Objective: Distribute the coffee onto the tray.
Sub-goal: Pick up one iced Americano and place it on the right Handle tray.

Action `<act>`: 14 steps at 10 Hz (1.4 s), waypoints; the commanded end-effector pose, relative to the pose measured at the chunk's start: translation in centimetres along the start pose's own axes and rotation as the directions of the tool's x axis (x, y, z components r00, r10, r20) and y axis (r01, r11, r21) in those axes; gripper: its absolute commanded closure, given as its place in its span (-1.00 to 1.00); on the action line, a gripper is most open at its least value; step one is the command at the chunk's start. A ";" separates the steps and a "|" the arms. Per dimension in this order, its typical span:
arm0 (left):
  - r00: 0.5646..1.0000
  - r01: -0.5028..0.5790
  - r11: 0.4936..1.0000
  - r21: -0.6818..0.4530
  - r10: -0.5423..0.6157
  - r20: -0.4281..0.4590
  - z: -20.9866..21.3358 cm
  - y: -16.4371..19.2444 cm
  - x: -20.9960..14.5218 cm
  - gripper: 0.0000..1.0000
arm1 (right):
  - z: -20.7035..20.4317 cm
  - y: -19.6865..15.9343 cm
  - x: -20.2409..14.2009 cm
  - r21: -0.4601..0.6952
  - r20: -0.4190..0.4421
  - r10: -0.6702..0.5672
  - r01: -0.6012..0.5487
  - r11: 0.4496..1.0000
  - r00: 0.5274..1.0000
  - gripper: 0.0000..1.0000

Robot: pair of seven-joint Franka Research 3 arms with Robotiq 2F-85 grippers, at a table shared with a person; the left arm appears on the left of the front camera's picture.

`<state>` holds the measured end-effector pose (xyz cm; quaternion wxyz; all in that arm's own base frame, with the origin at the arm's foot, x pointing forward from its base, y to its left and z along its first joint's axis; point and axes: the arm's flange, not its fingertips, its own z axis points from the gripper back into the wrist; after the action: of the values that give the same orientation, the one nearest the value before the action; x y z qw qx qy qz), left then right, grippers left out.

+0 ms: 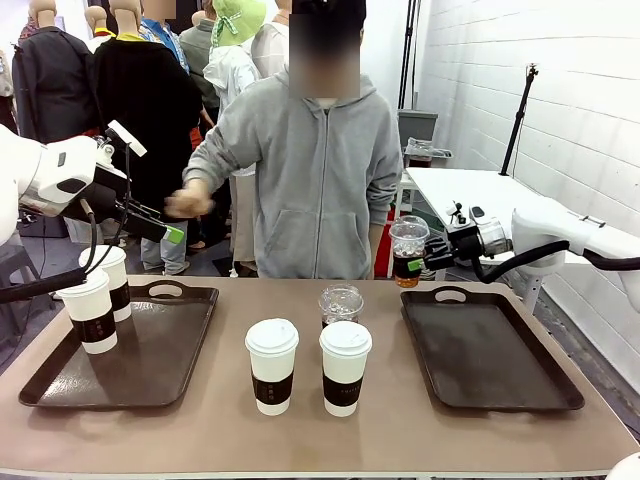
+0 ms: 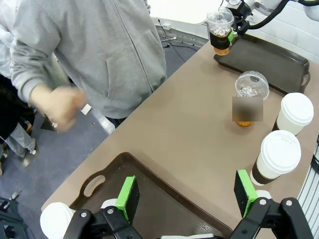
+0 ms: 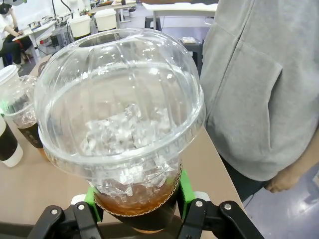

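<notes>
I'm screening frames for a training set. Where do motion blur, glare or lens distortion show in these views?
Front view: the person's hand is smeared by motion, while the white lidded cups on the table are sharp. Left wrist view: that hand is blurred too. Right wrist view: the dome-lidded cup sits so close that it bulges, with pale glare on its lid.

Person in grey hoodie [image 1: 322, 175], brown table [image 1: 300, 440], white brick wall [image 1: 570, 80]
</notes>
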<state>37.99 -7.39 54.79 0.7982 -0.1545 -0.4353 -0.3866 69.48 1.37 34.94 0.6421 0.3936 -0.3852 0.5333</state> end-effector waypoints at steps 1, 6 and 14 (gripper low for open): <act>1.000 -0.005 1.000 -0.006 0.005 0.001 -0.1 0.2 -0.2 -1.00 | 1.4 0.5 -0.3 0.010 -0.013 0.020 -0.020 1.000 1.000 -0.35; 1.000 -0.005 1.000 -0.006 0.005 0.001 -0.1 0.2 -0.2 -1.00 | 6.2 0.9 -3.5 -0.020 0.017 -0.021 0.022 1.000 1.000 -0.35; 1.000 -0.005 1.000 -0.006 0.005 0.001 -0.1 0.2 -0.2 -1.00 | 9.9 3.6 -10.0 -0.062 0.094 -0.044 0.050 0.997 0.995 -0.35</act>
<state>37.99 -7.40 54.80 0.7982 -0.1545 -0.4353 -0.3866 64.56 -11.47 29.91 0.6611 0.4028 -0.3976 0.4926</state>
